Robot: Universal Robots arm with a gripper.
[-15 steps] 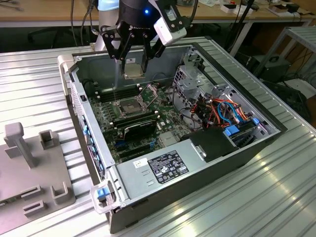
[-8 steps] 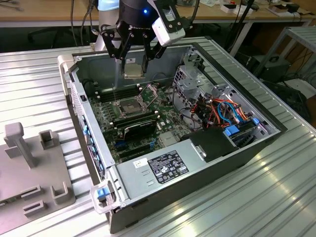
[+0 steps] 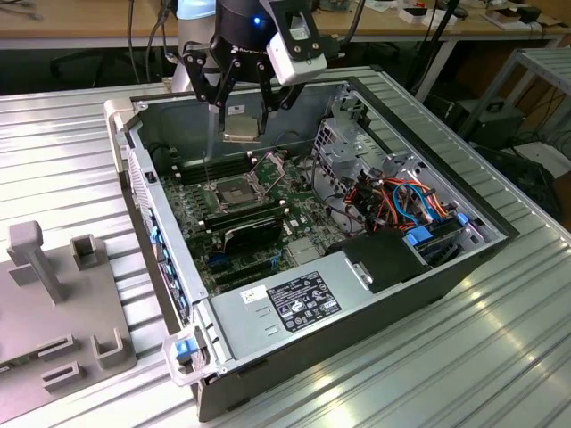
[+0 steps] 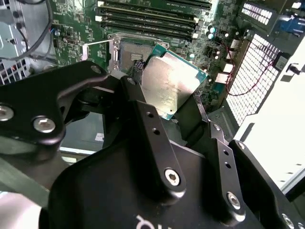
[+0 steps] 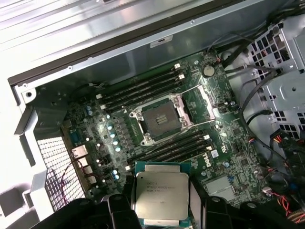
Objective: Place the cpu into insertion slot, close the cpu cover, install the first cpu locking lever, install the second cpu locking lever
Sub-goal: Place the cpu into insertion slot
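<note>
My gripper [image 3: 242,114] hangs over the open computer case, shut on the cpu [image 3: 243,127], a flat square chip with a dull silver top. In both wrist views the black fingers [image 5: 120,211] clamp two opposite edges of the cpu [image 5: 162,193] [image 4: 169,86]. The insertion slot [image 5: 159,118] [image 3: 232,190] lies bare on the green board, below the chip and a little to the exterior view's left of it. The cpu cover [image 5: 208,102] stands swung open beside the slot. The chip is well above the board, touching nothing else.
Long black memory slots [image 5: 143,88] run on both sides of the socket. A black finned card [image 3: 254,234], a power supply [image 3: 285,303], a drive cage [image 3: 357,143] and coloured cables [image 3: 401,201] crowd the case. A grey fixture [image 3: 53,294] sits outside it.
</note>
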